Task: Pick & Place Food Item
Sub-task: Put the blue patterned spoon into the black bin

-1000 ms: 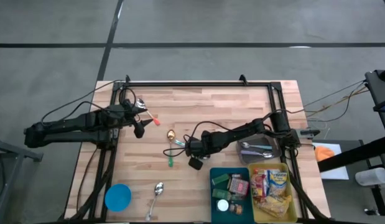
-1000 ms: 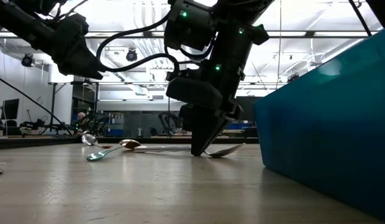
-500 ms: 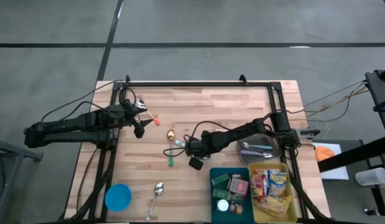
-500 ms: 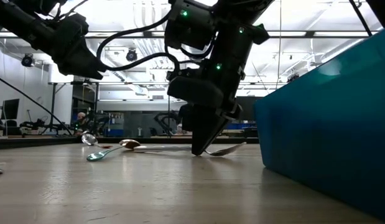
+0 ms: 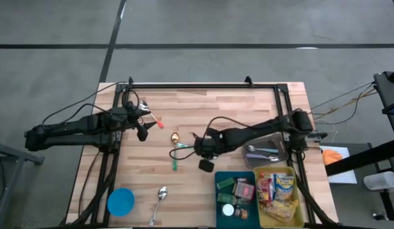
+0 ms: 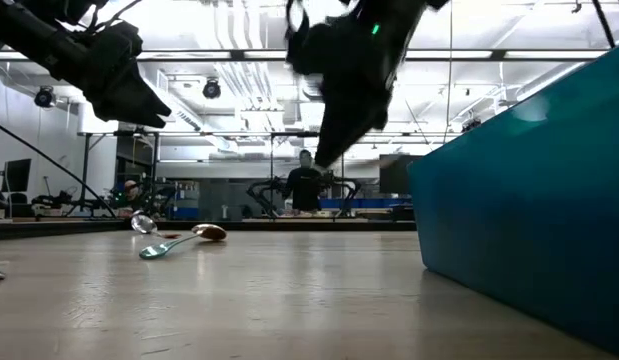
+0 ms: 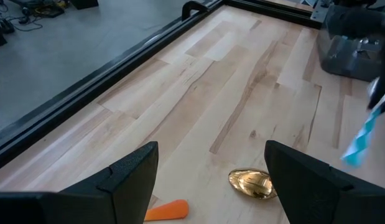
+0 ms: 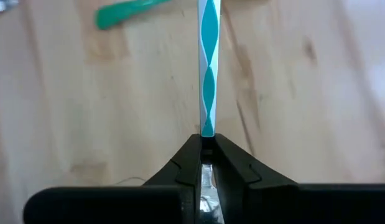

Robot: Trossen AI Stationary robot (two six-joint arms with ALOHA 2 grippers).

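High view: the right gripper (image 5: 206, 165) hovered over the table (image 5: 203, 105) beside the teal bin (image 5: 235, 193); the left gripper (image 5: 143, 133) waited near the far left corner.

Low view: the right gripper (image 6: 327, 150) hung clear of the tabletop; only here was its height evident.

Left wrist view: fingers (image 7: 133, 171) spread, empty, above a gold spoon (image 7: 252, 183).

Right wrist view: fingers (image 8: 189, 163) pressed together, pinching a teal-striped utensil (image 8: 208, 65) where the handle meets the metal neck, a detail hidden elsewhere. Gripped there, the long handle could pivot or slip during transport.
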